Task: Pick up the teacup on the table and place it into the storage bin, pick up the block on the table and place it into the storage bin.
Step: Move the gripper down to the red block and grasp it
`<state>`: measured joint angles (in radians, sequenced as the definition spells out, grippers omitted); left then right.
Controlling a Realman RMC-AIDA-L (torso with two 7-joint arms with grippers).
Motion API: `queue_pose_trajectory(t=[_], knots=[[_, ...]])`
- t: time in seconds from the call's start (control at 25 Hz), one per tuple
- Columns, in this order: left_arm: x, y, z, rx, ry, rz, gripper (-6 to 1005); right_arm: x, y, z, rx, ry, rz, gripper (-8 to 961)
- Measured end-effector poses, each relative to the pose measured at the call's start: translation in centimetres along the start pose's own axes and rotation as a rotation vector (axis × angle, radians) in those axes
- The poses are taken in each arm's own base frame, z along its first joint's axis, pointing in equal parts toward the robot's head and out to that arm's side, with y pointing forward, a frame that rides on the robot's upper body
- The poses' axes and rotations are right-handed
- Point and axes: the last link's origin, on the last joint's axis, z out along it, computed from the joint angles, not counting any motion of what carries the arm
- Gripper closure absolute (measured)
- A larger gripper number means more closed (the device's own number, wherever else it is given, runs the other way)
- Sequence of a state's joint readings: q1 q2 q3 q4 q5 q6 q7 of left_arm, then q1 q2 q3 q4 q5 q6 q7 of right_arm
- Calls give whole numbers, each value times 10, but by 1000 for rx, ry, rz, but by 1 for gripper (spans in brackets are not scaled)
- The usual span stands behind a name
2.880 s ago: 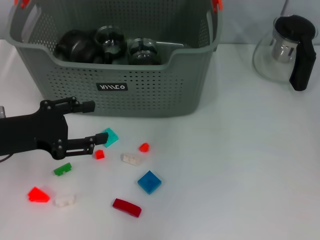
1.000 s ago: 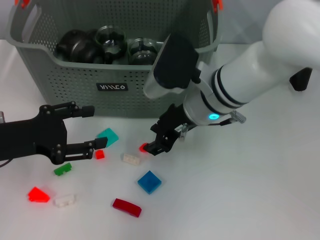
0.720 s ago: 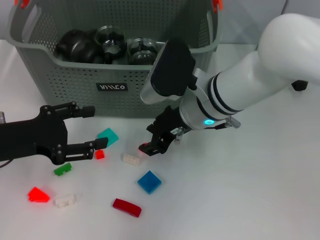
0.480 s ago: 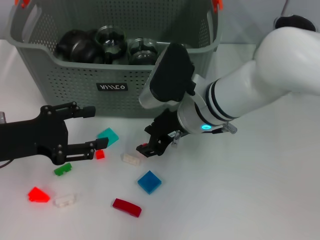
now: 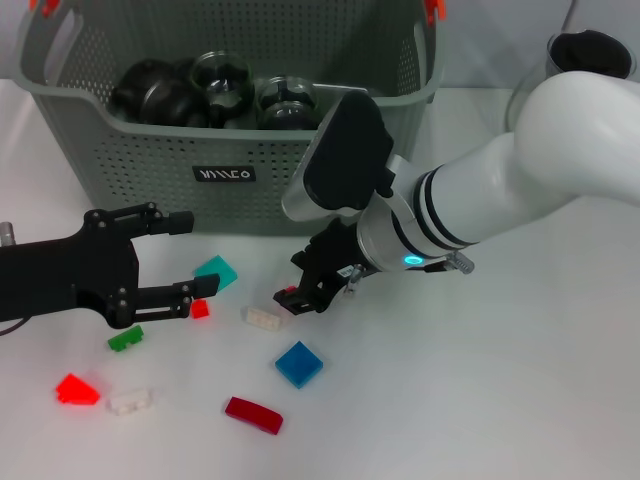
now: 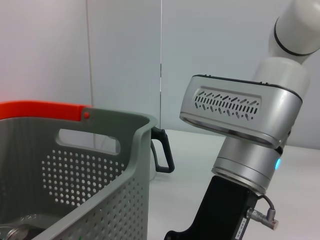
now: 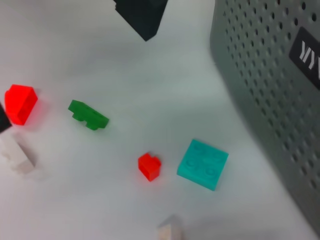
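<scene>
Right gripper (image 5: 303,297) part open just above small red block; storage bin (image 5: 300,190) holds dark teaware.

white table (image 5: 520,400), evenly lit with soft shadows. behind it, pale grey wall panels (image 6: 125,55) with a thin vertical seam (image 6: 161,60) running between them.

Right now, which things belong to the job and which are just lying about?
Job:
bin, glass cups in it
loose blocks on the table, such as teal and blue
small red block at the right gripper
left gripper, open beside the teal block

Lying about:
teapot, behind the right arm
</scene>
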<state>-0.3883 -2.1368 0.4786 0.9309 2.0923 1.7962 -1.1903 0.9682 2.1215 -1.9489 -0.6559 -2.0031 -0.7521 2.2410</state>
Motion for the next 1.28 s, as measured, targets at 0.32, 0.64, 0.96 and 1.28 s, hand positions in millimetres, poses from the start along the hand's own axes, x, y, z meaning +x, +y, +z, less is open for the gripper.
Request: queue_pose_trajectory(t=[0.32, 0.64, 0.96, 1.28], knots=[[-1, 0, -1, 4, -2, -1, 214, 1, 0, 1, 3, 1, -3, 430], [-1, 0, -1, 5, -2, 0, 215, 3, 2, 3, -13, -21, 7, 450], [-2, 1, -1, 4, -1, 4, 215, 7, 1, 6, 2, -16, 1, 453], [-2, 1, 0, 3, -1, 5, 215, 9, 4, 8, 1, -10, -9, 455]])
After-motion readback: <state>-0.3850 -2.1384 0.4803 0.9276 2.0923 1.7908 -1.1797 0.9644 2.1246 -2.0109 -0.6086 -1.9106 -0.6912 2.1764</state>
